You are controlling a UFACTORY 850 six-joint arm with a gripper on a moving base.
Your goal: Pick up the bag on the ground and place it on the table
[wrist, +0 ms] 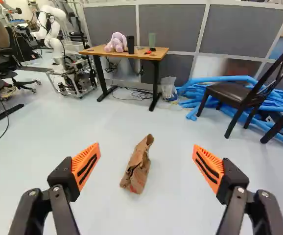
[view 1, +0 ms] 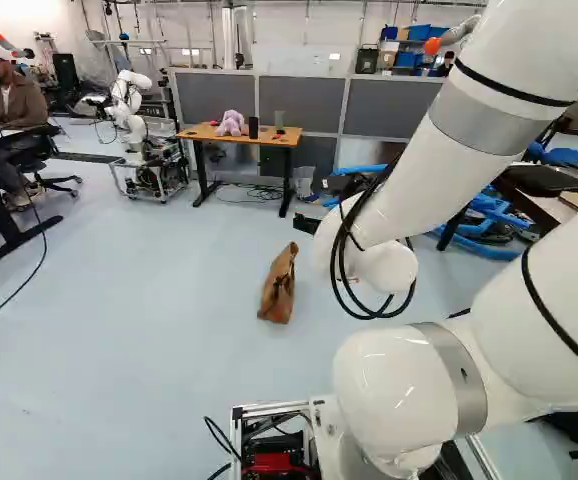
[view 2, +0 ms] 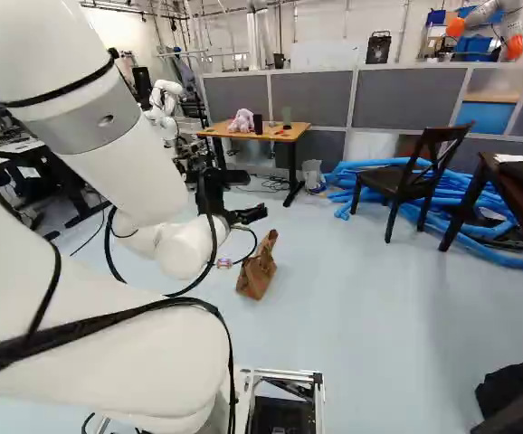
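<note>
Bag point(wrist: 136, 169) on the floor point(wrist: 166, 213), ahead, between the spread fingers point(wrist: 86, 165)

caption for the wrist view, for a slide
Open claw facing a crumpled brown bag on the floor, wooden table beyond.

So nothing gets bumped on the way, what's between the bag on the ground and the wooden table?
The wrist view shows only pale floor from the bag to the table, where dark cables lie underneath.
</note>
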